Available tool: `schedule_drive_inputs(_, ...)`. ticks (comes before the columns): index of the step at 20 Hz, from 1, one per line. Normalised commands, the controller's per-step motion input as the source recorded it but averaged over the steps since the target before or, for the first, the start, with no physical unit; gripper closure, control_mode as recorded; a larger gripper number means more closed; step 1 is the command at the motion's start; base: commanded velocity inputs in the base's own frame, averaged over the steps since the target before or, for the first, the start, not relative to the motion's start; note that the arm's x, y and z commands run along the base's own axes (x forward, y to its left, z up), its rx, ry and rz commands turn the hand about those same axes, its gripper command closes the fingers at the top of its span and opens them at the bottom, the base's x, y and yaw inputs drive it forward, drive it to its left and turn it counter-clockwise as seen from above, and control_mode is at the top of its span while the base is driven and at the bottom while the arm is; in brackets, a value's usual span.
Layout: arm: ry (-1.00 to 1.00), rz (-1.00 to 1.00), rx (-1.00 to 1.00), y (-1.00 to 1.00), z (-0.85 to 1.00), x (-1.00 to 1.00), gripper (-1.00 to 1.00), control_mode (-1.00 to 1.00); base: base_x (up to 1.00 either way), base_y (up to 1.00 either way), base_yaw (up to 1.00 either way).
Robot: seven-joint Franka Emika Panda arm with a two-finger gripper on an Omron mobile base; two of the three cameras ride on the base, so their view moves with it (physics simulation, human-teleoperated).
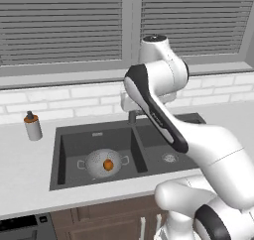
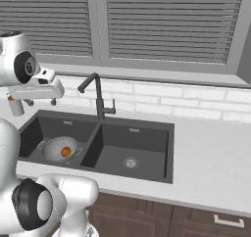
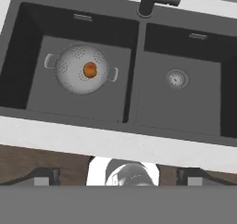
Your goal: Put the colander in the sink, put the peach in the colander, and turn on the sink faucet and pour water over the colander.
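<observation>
The silver-grey colander [image 1: 99,160] [image 2: 56,147] [image 3: 76,72] sits on the floor of the left basin of the dark sink [image 1: 141,152] [image 2: 168,153] [image 3: 133,75]. The orange-red peach [image 1: 107,164] [image 2: 65,153] [image 3: 90,70] lies inside it. The dark faucet [image 2: 99,96] [image 3: 149,1] rises behind the central divider, its spout bent toward the left basin; no water shows. My gripper [image 2: 40,103] [image 3: 118,177] hangs open and empty, high above the front of the sink and well apart from the colander. In the left base view my arm hides most of the faucet.
A grey bottle with a dark-orange cap [image 1: 32,126] [image 2: 16,106] stands on the counter left of the sink. The right basin holds just its steel drain [image 1: 169,158] [image 2: 130,162] [image 3: 177,78]. A brick backsplash and a shuttered window stand behind.
</observation>
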Motion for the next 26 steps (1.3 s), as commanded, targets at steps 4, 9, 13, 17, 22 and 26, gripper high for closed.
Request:
schedule_drive_inputs(4, 0.01, -0.12, 0.0, -0.54, 0.36, 0.19, -1.0, -1.0, 0.0, 0.0, 0.0)
schedule_drive_inputs(9, 0.0, -0.11, 0.0, -0.4, 0.01, 0.35, -1.0, -1.0, 0.0, 0.0, 0.0)
schedule_drive_inputs(13, 0.0, -0.04, -0.03, -0.25, -0.13, 0.43, -1.0, -1.0, 0.0, 0.0, 0.0)
schedule_drive_inputs(17, 0.0, -0.03, -0.02, -0.08, -0.01, 0.53, -1.0, -1.0, 0.0, 0.0, 0.0)
schedule_drive_inputs(22, 0.03, -0.06, 0.01, 0.0, 0.0, 0.6, -1.0, -1.0, 0.0, 0.0, 0.0)
schedule_drive_inputs(26, 0.04, -0.07, 0.03, 0.0, -0.04, 0.53, -1.0, -1.0, 0.0, 0.0, 0.0)
